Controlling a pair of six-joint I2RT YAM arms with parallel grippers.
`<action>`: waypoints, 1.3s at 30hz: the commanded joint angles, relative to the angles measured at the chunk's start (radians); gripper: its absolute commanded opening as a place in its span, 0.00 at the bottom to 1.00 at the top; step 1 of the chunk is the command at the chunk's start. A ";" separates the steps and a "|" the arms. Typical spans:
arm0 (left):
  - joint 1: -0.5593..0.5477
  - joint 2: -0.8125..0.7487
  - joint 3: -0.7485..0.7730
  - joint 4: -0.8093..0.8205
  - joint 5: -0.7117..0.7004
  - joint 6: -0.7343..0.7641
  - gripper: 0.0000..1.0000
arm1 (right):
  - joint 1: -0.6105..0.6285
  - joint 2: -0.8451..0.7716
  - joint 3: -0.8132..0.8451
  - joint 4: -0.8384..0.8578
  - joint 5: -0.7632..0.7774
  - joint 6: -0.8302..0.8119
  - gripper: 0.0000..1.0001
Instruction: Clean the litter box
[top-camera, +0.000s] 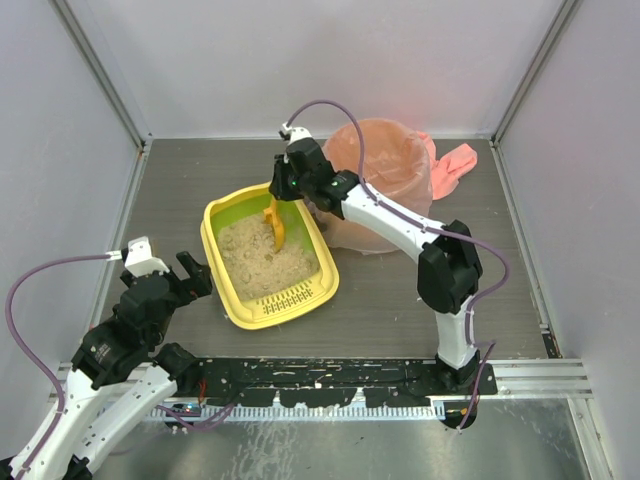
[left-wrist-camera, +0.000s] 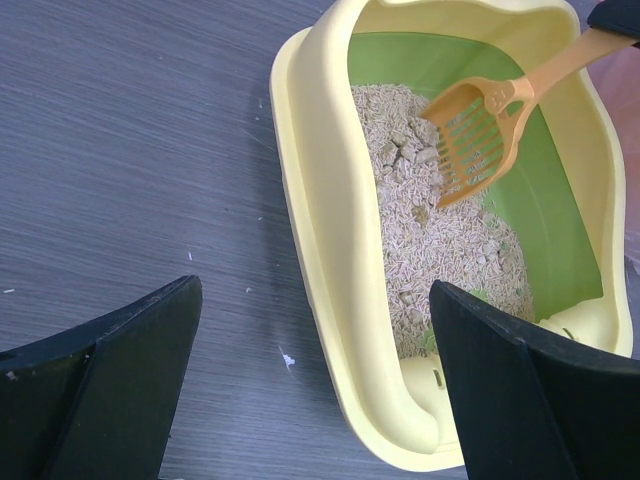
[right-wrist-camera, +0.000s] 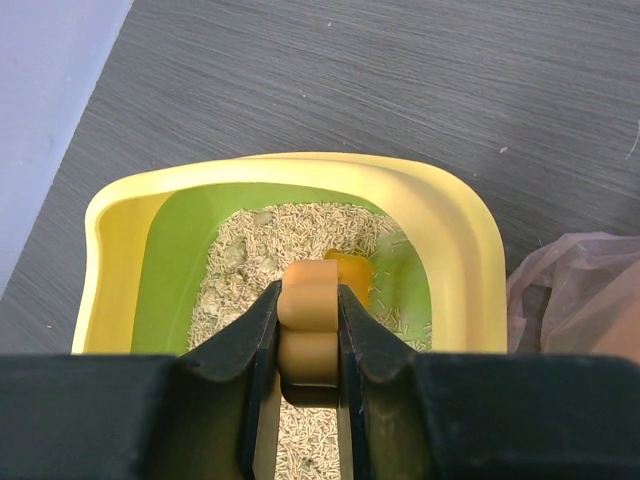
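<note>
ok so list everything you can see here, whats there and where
litter box: one, yellow with green inner wall, middle of the table
litter: one bed, beige, inside the litter box
scoop: one, orange, slotted, head down in the litter at the far end
bin: one, round, far right of the litter box
bag: one, pink, lining the bin, loose end hanging off its right
table: one, dark grey, under everything
left hand: one, black, open, beside the litter box's near left side
right hand: one, black, shut on the scoop handle
</note>
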 joint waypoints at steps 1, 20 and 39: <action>0.003 0.005 0.008 0.024 -0.006 -0.002 0.98 | 0.010 -0.078 -0.080 0.112 -0.028 0.135 0.01; 0.003 0.022 0.005 0.023 -0.001 0.002 0.98 | 0.009 -0.219 -0.500 0.484 0.029 0.419 0.01; 0.002 0.027 0.003 0.023 0.004 0.003 0.98 | 0.088 -0.318 -0.811 0.749 0.252 0.592 0.01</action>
